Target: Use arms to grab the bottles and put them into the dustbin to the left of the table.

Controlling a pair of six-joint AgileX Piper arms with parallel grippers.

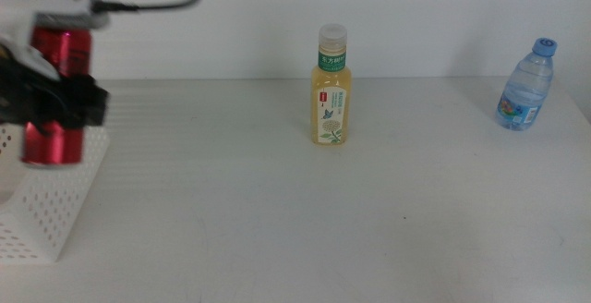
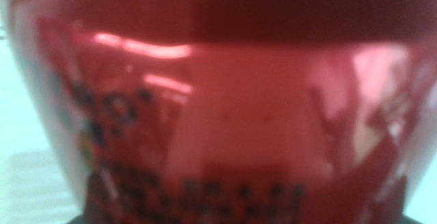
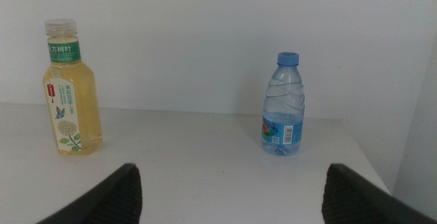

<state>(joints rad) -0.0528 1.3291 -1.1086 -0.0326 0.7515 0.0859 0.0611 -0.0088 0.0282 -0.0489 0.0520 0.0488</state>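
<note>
One held: red can point(image 1: 55, 95), gripped by left gripper point(image 1: 51, 100) above dustbin point(image 1: 46, 206) for dropping.
Right gripper point(image 3: 229, 197): jaws spread, waiting.
Table point(image 1: 323, 201): tea bottle point(image 1: 331, 90), water bottle point(image 1: 528, 86) upright.

A plain white wall point(image 1: 416, 17) stands upright across the whole background, smooth and evenly lit, and in the right wrist view a second pale side wall point(image 3: 418, 101) meets it at a vertical corner.

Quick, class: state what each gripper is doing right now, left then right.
Left gripper: shut on the red metal can, above the white perforated plastic basket.
Right gripper: open, holding nothing.
</note>
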